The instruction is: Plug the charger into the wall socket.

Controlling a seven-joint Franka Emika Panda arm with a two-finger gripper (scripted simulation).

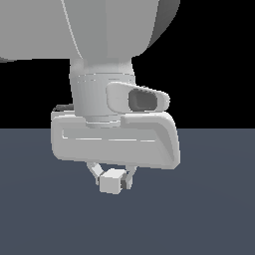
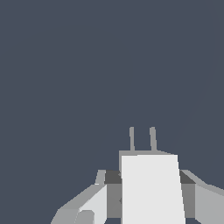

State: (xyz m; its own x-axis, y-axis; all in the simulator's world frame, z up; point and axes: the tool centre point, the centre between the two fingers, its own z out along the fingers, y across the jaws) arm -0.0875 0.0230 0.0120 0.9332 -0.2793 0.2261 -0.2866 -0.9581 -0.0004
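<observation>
The charger (image 1: 112,181) is a small off-white cube held between my fingertips below the white hand, above the dark grey floor. My gripper (image 1: 113,180) is shut on it. In the wrist view the charger (image 2: 151,188) fills the space between the two fingers (image 2: 87,205), and two thin grey prongs (image 2: 142,139) stick out of its far face. The wall socket is out of view in both frames.
The arm's large white body (image 1: 99,30) fills the upper exterior view. Dark grey floor (image 1: 209,209) spreads below, with black background above it. The wrist view shows only plain grey floor (image 2: 87,65) beyond the prongs.
</observation>
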